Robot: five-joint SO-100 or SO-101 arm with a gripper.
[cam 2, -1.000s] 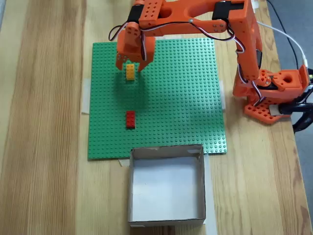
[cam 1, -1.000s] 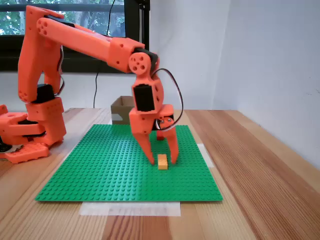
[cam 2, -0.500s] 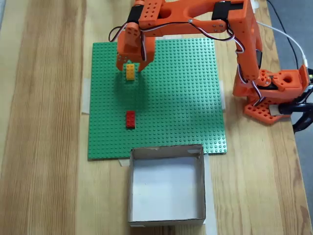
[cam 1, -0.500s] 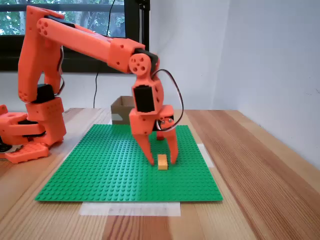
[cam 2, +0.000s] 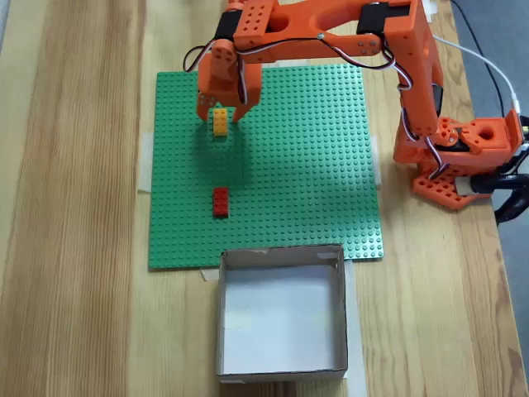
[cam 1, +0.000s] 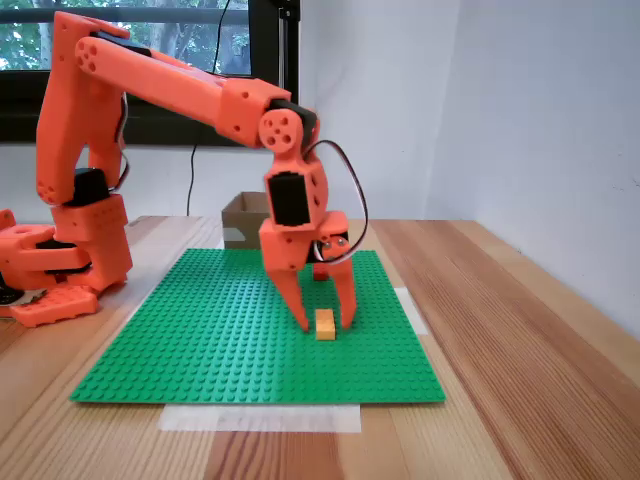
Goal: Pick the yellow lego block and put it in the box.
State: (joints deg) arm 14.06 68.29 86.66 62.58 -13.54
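Observation:
The yellow lego block [cam 1: 325,325] [cam 2: 221,122] lies on the green studded baseplate [cam 1: 200,330] [cam 2: 306,165]. My orange gripper [cam 1: 327,322] [cam 2: 221,117] points straight down with its fingers open, one on each side of the block and their tips close to the plate. The fingers do not clamp the block. The box [cam 2: 281,364] stands beyond the plate's lower edge in a fixed view from above, with a pale inside. In a fixed view from the side, the box [cam 1: 243,218] shows behind the arm.
A red brick [cam 2: 220,201] sits on the plate between the yellow block and the box. The arm's orange base [cam 2: 463,157] [cam 1: 60,260] stands on the wooden table beside the plate. A white wall rises to the right in the side view.

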